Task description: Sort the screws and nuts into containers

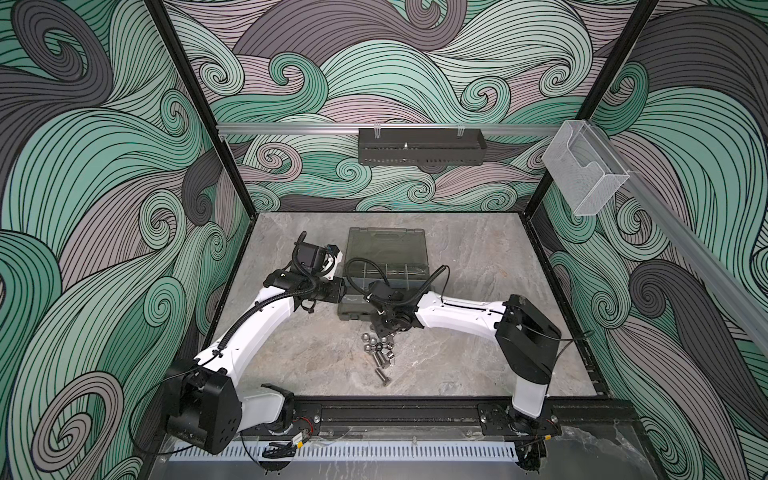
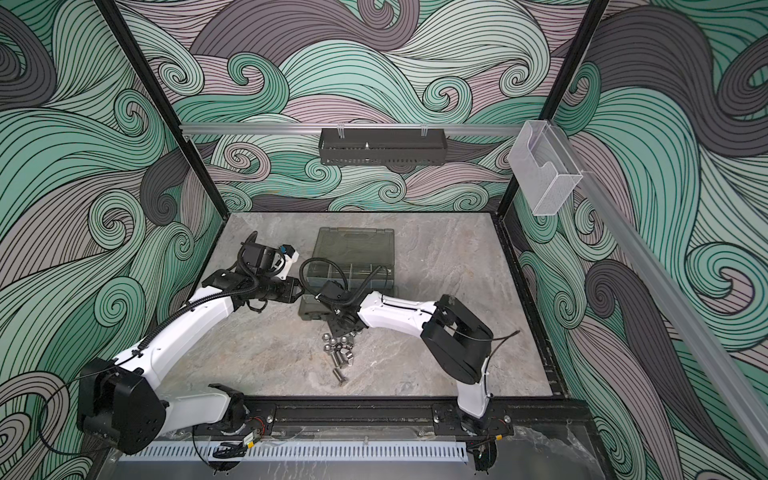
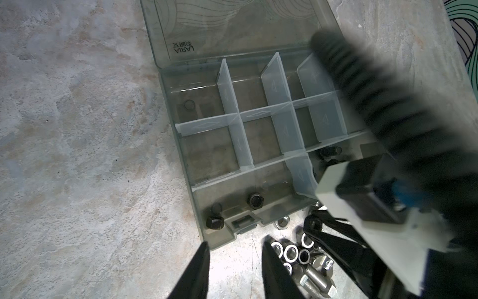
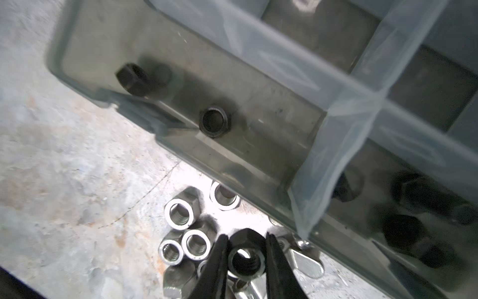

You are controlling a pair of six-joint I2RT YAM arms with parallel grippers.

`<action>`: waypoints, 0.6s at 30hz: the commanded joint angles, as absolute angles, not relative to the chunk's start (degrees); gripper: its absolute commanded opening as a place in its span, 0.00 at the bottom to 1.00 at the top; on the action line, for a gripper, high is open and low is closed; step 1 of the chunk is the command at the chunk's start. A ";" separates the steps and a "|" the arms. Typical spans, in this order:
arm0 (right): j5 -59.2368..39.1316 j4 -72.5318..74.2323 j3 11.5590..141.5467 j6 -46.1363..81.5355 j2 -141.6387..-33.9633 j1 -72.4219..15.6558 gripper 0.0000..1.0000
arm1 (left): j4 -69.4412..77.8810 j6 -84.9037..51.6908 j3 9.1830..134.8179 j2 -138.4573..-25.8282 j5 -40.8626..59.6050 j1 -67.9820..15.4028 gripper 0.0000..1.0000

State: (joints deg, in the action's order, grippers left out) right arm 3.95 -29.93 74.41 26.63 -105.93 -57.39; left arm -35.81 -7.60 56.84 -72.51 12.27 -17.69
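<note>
walls of swirling teal, grey and mauve waves close in a grey marbled stone tabletop (image 1: 457,365). toward nine o'clock the left gripper (image 3: 236,244) hangs just off the near-left corner of the smoky-grey translucent plastic organiser case (image 1: 386,245), its jaws moderately apart with nothing between them. the case lies mid-table toward twelve o'clock, lid laid back flat, clear dividers cutting it into small compartments, most of them bare. its long near-left compartment (image 3: 232,196) holds a small black open nut (image 4: 213,121) and a second black hex piece (image 4: 133,79), perhaps dome-capped. past the divider at three o'clock lie black hex-head screws (image 4: 413,191). at six o'clock from the case, right by its near wall, sits a heap of shiny silver metal nuts and stubby screws (image 1: 380,351). the right gripper (image 4: 246,236) is at the heap's twelve o'clock edge, jaws narrow and clamped on a silver hexagonal metal nut (image 4: 245,261), pinched across its sides, threaded bore facing up. whether it is clear of the table i cannot tell. the coming move, in my judgement, turns on this: the near-left compartment lies about eleven o'clock from the held nut, just over the low near wall. the nut has no long axis to mind. the right arm is nearer and has it; the left is free.
</note>
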 commanded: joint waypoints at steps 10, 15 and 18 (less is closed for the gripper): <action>3.43 -31.14 80.18 22.76 -106.80 -52.38 0.25 | -35.16 -8.26 56.69 -71.37 13.80 -17.34 0.38; 2.59 -31.17 82.72 22.68 -109.43 -52.38 0.25 | -35.16 -8.26 56.61 -71.29 13.89 -17.37 0.38; 2.17 -31.14 83.68 22.73 -110.76 -52.38 0.25 | -35.16 -8.22 56.60 -71.28 13.89 -17.38 0.38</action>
State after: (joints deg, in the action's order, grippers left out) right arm 2.87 -30.61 82.13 23.14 -109.71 -52.23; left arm -35.46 -7.97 56.84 -72.51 12.73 -17.69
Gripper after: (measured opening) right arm 0.249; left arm 0.376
